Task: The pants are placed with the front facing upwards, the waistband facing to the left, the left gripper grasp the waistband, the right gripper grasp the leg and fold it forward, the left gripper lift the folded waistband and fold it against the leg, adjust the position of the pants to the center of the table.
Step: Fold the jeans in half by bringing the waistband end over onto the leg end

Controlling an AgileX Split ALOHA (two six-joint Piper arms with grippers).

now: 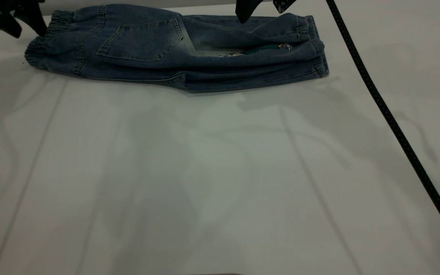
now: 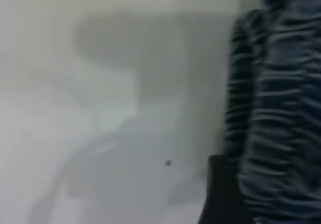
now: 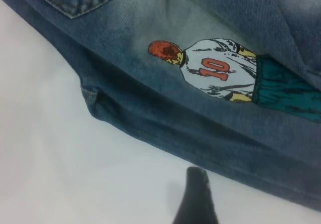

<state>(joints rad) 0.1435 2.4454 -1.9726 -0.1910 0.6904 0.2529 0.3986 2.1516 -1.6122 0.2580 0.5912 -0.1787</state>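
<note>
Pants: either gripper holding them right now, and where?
Cannot tell. Left gripper sits at the waistband, right gripper over the pants legs; no grasp visible.

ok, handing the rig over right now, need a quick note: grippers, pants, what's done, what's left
Left gripper: at the far left of the table, by the waistband. Grip not visible.
Right gripper: above the leg end at the far edge, mostly out of the exterior view. Grip not visible.
Pants: lying along the table's far edge, already folded lengthwise, back pocket up, waistband to the left, cuffs to the right. A printed figure shows on the leg.
Done: the lengthwise fold.
Left: lift the waistband and fold it over onto the leg, then move the pants to the table's centre.
</note>
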